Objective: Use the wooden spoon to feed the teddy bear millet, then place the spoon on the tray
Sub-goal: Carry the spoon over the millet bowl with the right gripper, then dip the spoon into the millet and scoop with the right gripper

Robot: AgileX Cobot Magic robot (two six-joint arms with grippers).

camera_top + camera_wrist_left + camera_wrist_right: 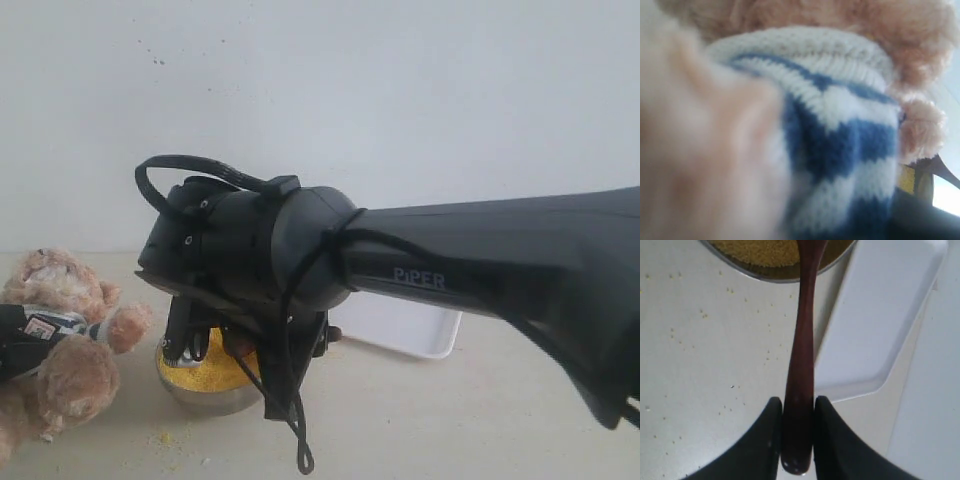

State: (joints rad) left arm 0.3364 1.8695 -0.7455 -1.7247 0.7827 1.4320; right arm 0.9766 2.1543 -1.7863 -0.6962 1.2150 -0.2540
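Right wrist view: the right pincer [799, 405] is clamping the wooden spoon [802, 340] by its handle end, reaching ahead over the millet [765, 250], likely to scoop; the tray [880, 330] is lying beside. The left pincer [70, 328] is pressing against the teddy bear [60, 285], jaws hidden: I cannot tell its grip.

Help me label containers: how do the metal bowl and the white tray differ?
The bowl is round, shiny metal; the tray is flat, white, rectangular. The bowl holds millet, with the wooden spoon reaching over its rim; the tray's visible part is bare. Both rest on the table.
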